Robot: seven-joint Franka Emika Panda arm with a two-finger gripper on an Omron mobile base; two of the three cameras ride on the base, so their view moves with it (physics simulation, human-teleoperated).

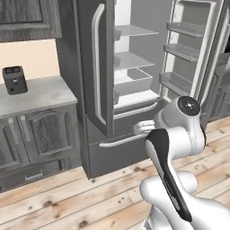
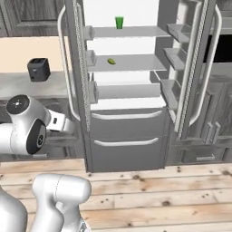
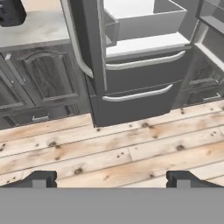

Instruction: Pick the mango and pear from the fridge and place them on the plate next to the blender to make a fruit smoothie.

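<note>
Tall grey steel double-door fridge [image 2: 131, 131] stood open.
The two-finger gripper [image 3: 111, 179] hung spread wide and empty over the wooden plank floor [image 3: 131, 153].

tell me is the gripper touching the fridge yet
Apart. In the hand view the open gripper has bare wood floor between its tips and the fridge.

base views flank fridge [image 1: 134, 67], hand view downward

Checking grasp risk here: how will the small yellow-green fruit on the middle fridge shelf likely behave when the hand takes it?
The fruit looks small and rounded, so it may roll on the smooth shelf. It probably is light and could slip between the wide-open fingers.
</note>
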